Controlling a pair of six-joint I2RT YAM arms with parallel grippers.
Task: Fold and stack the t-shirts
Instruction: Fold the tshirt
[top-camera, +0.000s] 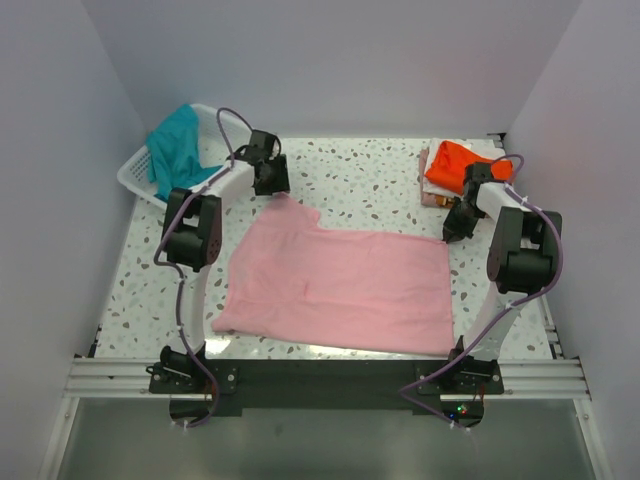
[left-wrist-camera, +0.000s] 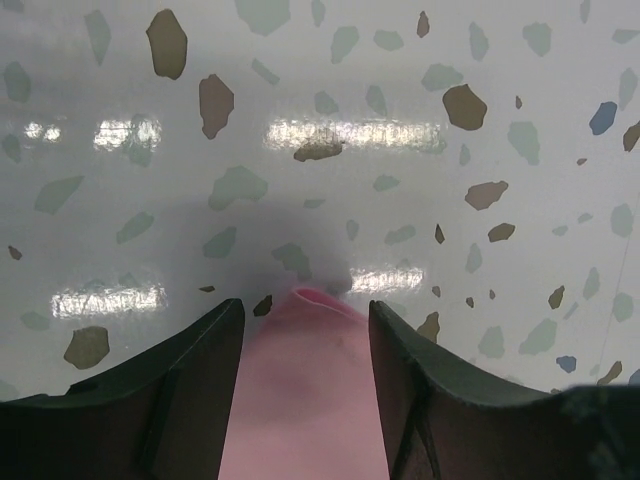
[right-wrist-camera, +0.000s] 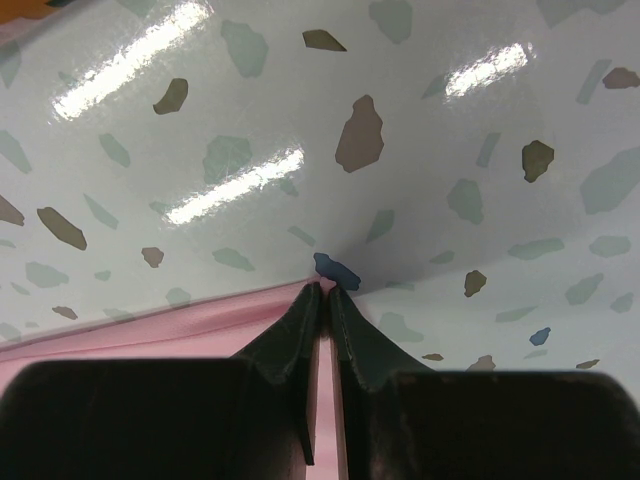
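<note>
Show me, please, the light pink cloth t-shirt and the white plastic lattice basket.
The light pink cloth t-shirt (top-camera: 340, 285): top external view, middle of its body.
The white plastic lattice basket (top-camera: 135, 175): top external view, its left wall.

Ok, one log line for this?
left tool open around pink t-shirt corner | right tool shut on another corner | orange t-shirt far right | teal t-shirt in basket

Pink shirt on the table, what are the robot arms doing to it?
The pink t-shirt lies spread flat on the table. The right gripper pinches its far right corner. The left gripper is open around the far left corner. An orange t-shirt sits at the back right, and a teal t-shirt hangs in the white basket.
</note>
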